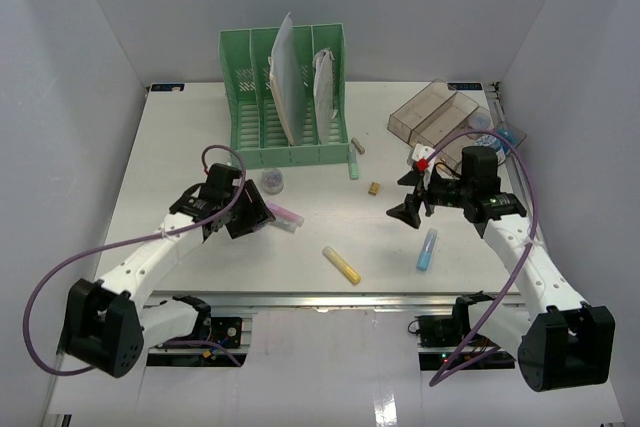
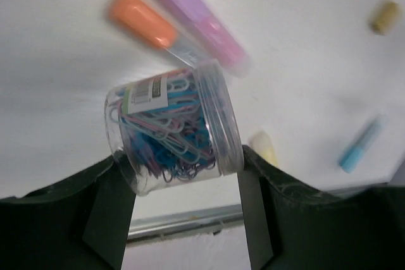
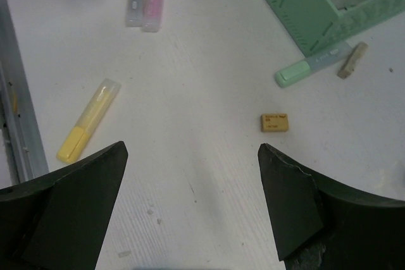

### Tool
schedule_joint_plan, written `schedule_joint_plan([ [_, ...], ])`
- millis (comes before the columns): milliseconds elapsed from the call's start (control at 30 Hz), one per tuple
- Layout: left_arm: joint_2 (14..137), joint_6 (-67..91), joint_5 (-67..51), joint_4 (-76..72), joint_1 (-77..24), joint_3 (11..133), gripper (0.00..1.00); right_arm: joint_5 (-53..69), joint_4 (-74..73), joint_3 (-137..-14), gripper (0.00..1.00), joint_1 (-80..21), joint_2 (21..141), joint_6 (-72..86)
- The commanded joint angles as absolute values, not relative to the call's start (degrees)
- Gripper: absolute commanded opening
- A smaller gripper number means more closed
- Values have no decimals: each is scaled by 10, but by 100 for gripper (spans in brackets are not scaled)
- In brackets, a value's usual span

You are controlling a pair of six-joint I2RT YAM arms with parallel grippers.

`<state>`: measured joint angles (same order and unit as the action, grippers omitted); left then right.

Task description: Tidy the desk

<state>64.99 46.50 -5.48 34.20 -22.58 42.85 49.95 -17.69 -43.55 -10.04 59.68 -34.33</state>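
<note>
White desk (image 1: 190, 147), left jaws pinching paperclip jar (image 2: 171, 134)

Around me: plain white walls (image 1: 400, 7) on three sides, white table (image 1: 190, 137), even light, glare on glossy surface (image 1: 380, 402) in front.

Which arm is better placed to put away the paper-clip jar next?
Left. The jar lies between the fingers of the left gripper, which seem to touch both its sides. The right gripper is open and empty over the desk, well away from the jar.
</note>
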Motion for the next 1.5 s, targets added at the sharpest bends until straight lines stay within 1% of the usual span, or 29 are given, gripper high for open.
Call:
schedule_joint_plan([
  [0, 547, 337, -382, 66, -227, 340, 6, 645, -264, -439, 90, -125, 616, -528],
  [67, 539, 333, -457, -2, -228, 320, 7, 649, -326, -449, 90, -148, 646, -607],
  [167, 569, 318, -566, -88, -228, 319, 6, 673, -455, -490, 90, -182, 690, -814],
  [200, 582, 322, -567, -89, -229, 319, 5, 683, -482, -497, 90, -188, 697, -815],
  [267, 612, 339, -636, -158, -230, 323, 2, 678, -470, -486, 90, -217, 692, -857],
  [367, 649, 368, -674, -212, -233, 327, 0, 577, -250, -443, 90, -261, 639, -736],
  [433, 667, 372, -684, -231, -234, 332, 0, 501, -145, -430, 90, -287, 623, -662],
  [567, 706, 373, -693, -236, -236, 352, 0, 411, -60, -467, 90, -311, 652, -560],
  [767, 739, 374, -692, -238, -243, 365, 0, 353, -40, -512, 90, -372, 690, -521],
  [900, 755, 362, -684, -222, -244, 372, 0, 337, -51, -527, 90, -406, 709, -533],
  [1200, 776, 353, -678, -208, -244, 391, 0, 348, -102, -561, 90, -455, 734, -563],
  [1467, 782, 347, -675, -202, -244, 392, 2, 345, -109, -580, 91, -479, 757, -568],
])
